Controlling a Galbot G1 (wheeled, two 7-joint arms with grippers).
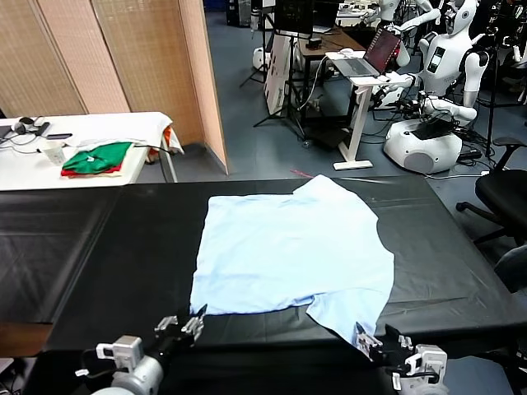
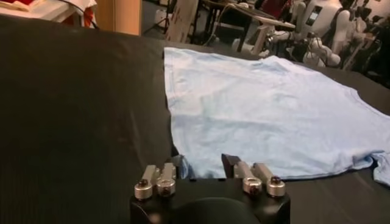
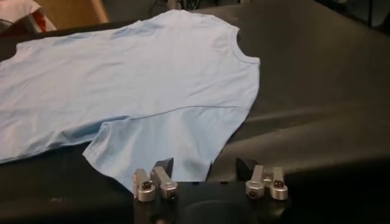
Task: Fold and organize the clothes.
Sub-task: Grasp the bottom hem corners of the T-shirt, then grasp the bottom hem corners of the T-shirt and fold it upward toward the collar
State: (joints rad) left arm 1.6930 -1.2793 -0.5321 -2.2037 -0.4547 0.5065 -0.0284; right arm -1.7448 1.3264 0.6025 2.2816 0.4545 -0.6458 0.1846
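The pale sky-blue T-shirt [image 1: 288, 247] lies flat and plain side up on the black table [image 1: 99, 247], neck toward the right. My left gripper [image 1: 195, 318] is at the near edge, at the shirt's near-left hem corner. In the left wrist view the left gripper [image 2: 204, 165] has its jaws apart, with that corner of the T-shirt [image 2: 274, 109] between them. My right gripper [image 1: 370, 337] sits at the tip of the near sleeve. In the right wrist view the right gripper [image 3: 204, 165] is open, and the sleeve edge of the T-shirt [image 3: 140, 73] lies between its fingers.
A white side table [image 1: 123, 127] at far left carries folded green and red garments [image 1: 97, 158]. Behind the black table stand a desk with a laptop [image 1: 366, 58] and other robots [image 1: 436, 74]. A black office chair [image 1: 506, 193] is at the right.
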